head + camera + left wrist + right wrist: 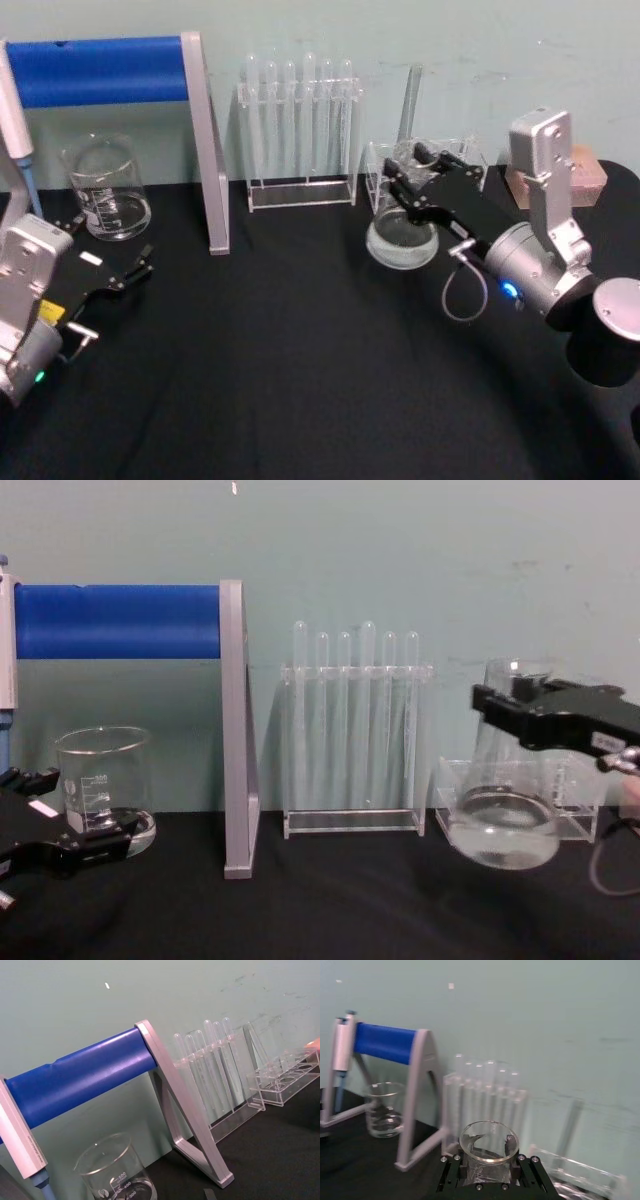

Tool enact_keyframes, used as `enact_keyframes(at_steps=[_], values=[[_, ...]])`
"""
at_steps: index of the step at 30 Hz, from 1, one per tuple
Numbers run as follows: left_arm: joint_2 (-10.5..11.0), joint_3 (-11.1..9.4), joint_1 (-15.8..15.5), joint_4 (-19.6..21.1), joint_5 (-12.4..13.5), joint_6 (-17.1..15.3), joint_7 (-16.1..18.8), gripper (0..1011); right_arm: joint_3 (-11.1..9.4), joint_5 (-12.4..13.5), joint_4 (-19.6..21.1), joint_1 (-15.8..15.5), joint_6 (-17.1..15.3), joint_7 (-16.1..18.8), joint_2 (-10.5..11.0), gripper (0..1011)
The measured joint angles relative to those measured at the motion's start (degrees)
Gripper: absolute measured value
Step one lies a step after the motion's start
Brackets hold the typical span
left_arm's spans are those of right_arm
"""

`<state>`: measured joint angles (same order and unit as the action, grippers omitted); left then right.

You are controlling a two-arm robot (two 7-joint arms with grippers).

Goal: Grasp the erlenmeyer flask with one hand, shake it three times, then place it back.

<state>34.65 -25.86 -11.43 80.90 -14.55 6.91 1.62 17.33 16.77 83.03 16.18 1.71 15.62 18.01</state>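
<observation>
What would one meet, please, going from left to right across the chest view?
Beaker → grey stand upright → test tube rack → erlenmeyer flask, gripped at the neck by the right tool.

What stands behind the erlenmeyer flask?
A clear plastic rack stands behind the erlenmeyer flask, gripped at the neck by the right tool. Flask and tool hide the rack's left part.

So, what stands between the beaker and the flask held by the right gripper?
In the chest view, the grey stand leg and the test tube rack stand between the beaker and the flask.
</observation>
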Motion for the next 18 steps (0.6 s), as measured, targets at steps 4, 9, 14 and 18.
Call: enact_keyframes(at_steps=[4,9,14,18], values=[[0.0,0.0,0.0,0.0,0.0,0.0,0.0,1001,-1.4,-0.4,-0.4,-0.1,0.0,-0.7,-0.1,449],[0.0,0.0,0.0,0.0,0.0,0.0,0.0,1001,-2.1,-0.7,-0.5,-0.3,0.0,-0.6,-0.6,449],[0.0,0.0,0.0,0.0,0.0,0.0,0.0,1001,-1.6,-1.0,0.0,-0.7,-0.2,0.9,-1.3,449],[0.0,0.0,0.0,0.0,0.0,0.0,0.0,1001,-0.4,-1.0,0.7,-1.0,-0.6,2.6,-1.8,449]])
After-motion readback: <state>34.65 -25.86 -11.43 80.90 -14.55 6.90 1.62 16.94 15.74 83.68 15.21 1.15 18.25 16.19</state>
